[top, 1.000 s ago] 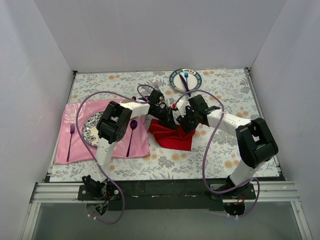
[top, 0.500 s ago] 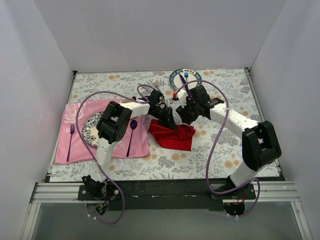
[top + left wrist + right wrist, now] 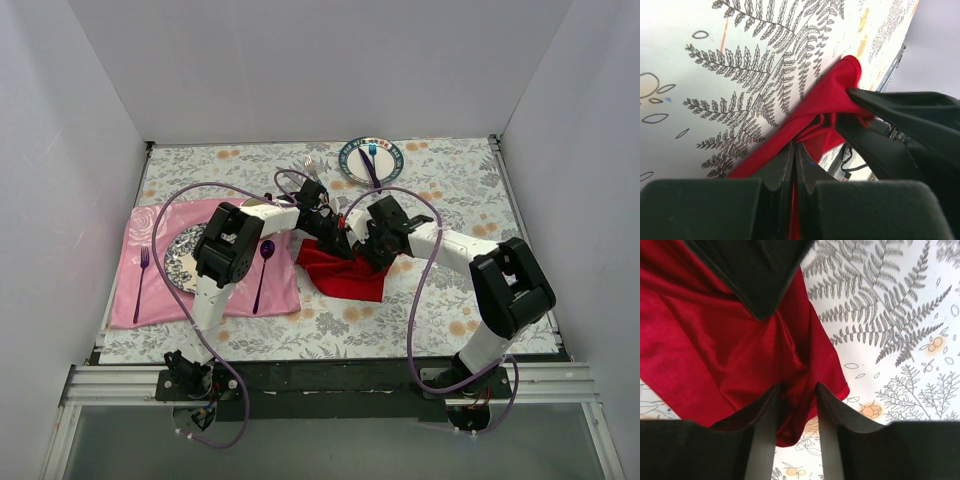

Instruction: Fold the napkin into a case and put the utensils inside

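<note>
**Desk:** Red napkin of soft, bright cloth (image 3: 348,280): where does it lie?

**Operator:** Crumpled mid-table on the fern-printed tablecloth (image 3: 450,300), just right of the pink rose-patterned placemat (image 3: 150,290). My left gripper (image 3: 794,148) is clamped tight on its far edge.

**Desk:** What changed?

**Operator:** Half a second ago my right gripper (image 3: 796,390) was open wider. Now it is down at the far right corner, fingers narrowed around a ridge of cloth. I cannot tell whether they bite yet. I judge I am regrasping for a fold, and no case exists yet.
</note>
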`<state>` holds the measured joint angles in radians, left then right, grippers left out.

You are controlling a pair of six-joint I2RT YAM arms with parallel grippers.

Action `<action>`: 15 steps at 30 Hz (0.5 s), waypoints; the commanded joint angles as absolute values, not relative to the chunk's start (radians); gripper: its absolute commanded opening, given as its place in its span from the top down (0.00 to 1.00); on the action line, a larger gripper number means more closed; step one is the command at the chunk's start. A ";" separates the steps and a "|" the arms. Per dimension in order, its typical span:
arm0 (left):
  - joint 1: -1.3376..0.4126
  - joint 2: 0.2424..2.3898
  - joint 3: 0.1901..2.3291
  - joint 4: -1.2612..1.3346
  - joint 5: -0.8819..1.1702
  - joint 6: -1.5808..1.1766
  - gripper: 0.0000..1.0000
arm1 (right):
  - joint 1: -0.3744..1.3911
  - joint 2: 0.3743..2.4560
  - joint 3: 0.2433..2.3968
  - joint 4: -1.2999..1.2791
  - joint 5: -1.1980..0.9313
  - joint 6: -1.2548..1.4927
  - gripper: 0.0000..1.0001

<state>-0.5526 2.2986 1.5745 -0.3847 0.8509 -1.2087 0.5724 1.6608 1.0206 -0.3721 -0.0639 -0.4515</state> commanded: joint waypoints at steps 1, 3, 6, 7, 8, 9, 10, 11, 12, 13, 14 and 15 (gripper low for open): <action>-0.555 2.307 1.549 -0.423 0.790 -1.184 1.00 | 0.575 1.661 0.983 -0.282 0.053 -0.471 0.63; -0.555 2.307 1.549 -0.425 0.792 -1.181 1.00 | 0.574 1.657 0.974 -0.270 0.078 -0.468 0.66; -0.557 2.307 1.551 -0.426 0.796 -1.183 1.00 | 0.575 1.651 0.959 -0.250 0.103 -0.468 0.80; -0.557 2.304 1.551 -0.423 0.802 -1.186 1.00 | 0.577 1.649 0.945 -0.242 0.109 -0.472 0.90; -0.557 2.298 1.548 -0.413 0.831 -1.189 1.00 | 0.575 1.644 0.939 -0.232 0.110 -0.482 0.92; -0.555 2.280 1.545 -0.385 0.842 -1.192 1.00 | 0.575 1.643 0.930 -0.227 0.110 -0.488 0.94; -0.557 2.264 1.528 -0.362 0.854 -1.196 1.00 | 0.575 1.644 0.924 -0.224 0.107 -0.492 0.99; -0.555 2.244 1.517 -0.332 0.883 -1.200 0.95 | 0.575 1.643 0.913 -0.219 0.107 -0.498 0.99; -0.555 2.226 1.511 -0.309 0.879 -1.197 0.92 | 0.575 1.644 0.907 -0.215 0.104 -0.503 0.99; -0.557 2.191 1.503 -0.296 0.882 -1.193 0.90 | 0.575 1.644 0.902 -0.213 0.098 -0.506 0.99; -0.554 2.177 1.485 -0.282 0.893 -1.193 0.83 | 0.575 1.641 0.893 -0.206 0.092 -0.506 0.99; -0.554 2.163 1.480 -0.281 0.899 -1.192 0.78 | 0.575 1.641 0.890 -0.198 0.089 -0.505 0.99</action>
<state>-0.5529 2.2803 1.5253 -0.3149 0.8928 -1.2137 0.5785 1.6592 0.9283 -0.2241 0.0589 -0.4805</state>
